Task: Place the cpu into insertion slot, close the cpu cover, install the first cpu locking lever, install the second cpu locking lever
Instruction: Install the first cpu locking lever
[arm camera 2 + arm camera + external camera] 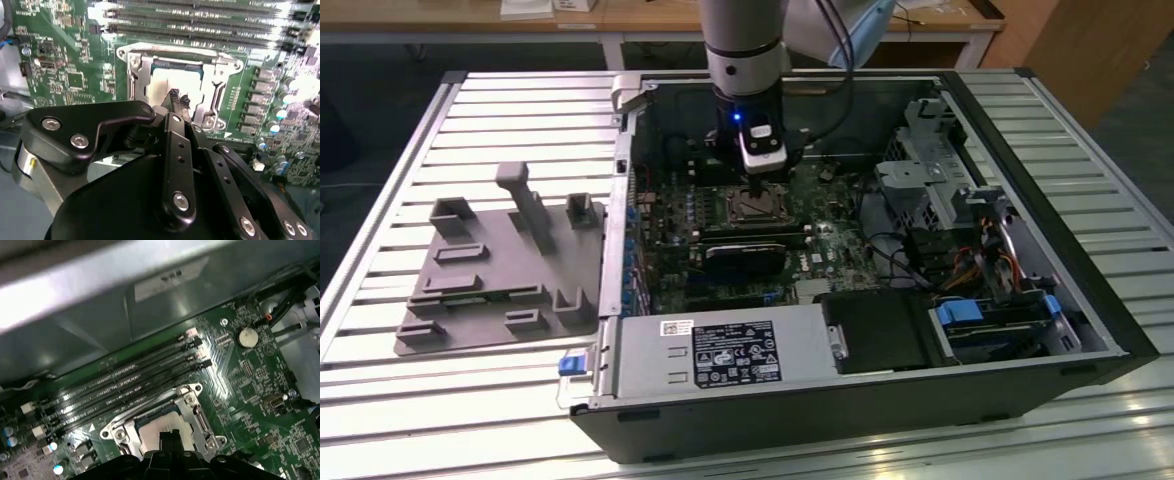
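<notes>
The cpu [162, 82] [152, 432] lies flat in the insertion slot [754, 207], its pale silver top showing through the window of the cpu cover [134, 80] [187, 405]. The cover's silver frame lies down around the chip. My gripper [762, 182] [178, 99] [169, 436] hangs just above the middle of the socket with its dark fingertips together and nothing between them. In both wrist views the fingers hide the near edge of the chip. A locking lever lies down alongside the frame.
Long black memory slots [125, 385] [200, 25] run beside the socket. The grey case wall [150, 315] rises behind them. A black graphics card [744, 262] lies in front of the socket, and the power supply [720, 355] sits nearer still. A grey fixture plate [494, 270] sits at the exterior view's left.
</notes>
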Robot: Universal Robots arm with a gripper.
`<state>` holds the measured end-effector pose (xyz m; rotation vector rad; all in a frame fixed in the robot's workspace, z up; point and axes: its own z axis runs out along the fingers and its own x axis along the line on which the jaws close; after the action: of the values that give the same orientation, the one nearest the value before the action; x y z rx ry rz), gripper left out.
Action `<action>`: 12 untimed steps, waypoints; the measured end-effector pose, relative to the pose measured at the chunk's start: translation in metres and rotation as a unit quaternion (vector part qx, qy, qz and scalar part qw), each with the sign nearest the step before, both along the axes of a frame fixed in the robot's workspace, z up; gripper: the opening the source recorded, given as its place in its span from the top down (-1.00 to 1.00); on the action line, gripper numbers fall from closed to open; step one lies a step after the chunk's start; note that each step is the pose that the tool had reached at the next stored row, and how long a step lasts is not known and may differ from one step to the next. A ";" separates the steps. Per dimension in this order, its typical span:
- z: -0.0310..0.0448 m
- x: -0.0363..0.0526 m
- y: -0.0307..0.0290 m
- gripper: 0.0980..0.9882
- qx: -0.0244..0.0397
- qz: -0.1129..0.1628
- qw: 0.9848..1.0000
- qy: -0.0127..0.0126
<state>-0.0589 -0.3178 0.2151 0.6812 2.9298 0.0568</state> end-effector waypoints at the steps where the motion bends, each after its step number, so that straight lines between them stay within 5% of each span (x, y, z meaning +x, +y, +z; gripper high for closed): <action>1: 0.0000 0.0000 -0.0014 0.99 0.000 0.000 1.000 0.000; 7: -0.0002 -0.0001 -0.0075 0.99 0.000 0.002 1.000 0.000; 12: -0.0008 -0.0001 -0.0079 0.99 0.000 0.032 0.999 0.000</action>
<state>-0.0590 -0.3258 0.2143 0.5870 2.9512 0.0627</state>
